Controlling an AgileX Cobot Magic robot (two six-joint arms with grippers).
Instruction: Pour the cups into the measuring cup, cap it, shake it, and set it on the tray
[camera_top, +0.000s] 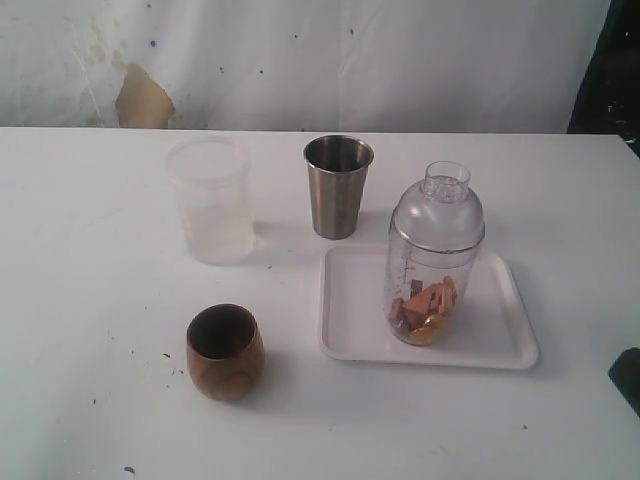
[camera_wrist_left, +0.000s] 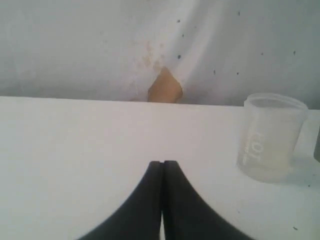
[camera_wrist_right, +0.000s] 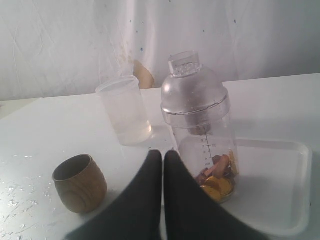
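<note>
The measuring cup (camera_top: 435, 255) stands upright on the white tray (camera_top: 500, 345), with a clear domed cap on top and orange and brown pieces at its bottom. The brown wooden cup (camera_top: 225, 352) sits upright at the front left of the tray, and the steel tumbler (camera_top: 338, 185) stands behind the tray's left corner. My right gripper (camera_wrist_right: 163, 153) is shut on nothing, a little short of the measuring cup (camera_wrist_right: 200, 130), with the wooden cup (camera_wrist_right: 80, 182) off to its side. My left gripper (camera_wrist_left: 163, 163) is shut and empty over bare table. Neither gripper is clearly visible in the exterior view.
A frosted whitish plastic cup (camera_top: 210, 200) stands at the back left, also seen as the frosted cup (camera_wrist_left: 272, 137) in the left wrist view. A white cloth wall (camera_top: 320, 60) with a brown patch (camera_top: 143, 98) closes the table's far edge. A dark shape (camera_top: 626, 380) sits at the right edge.
</note>
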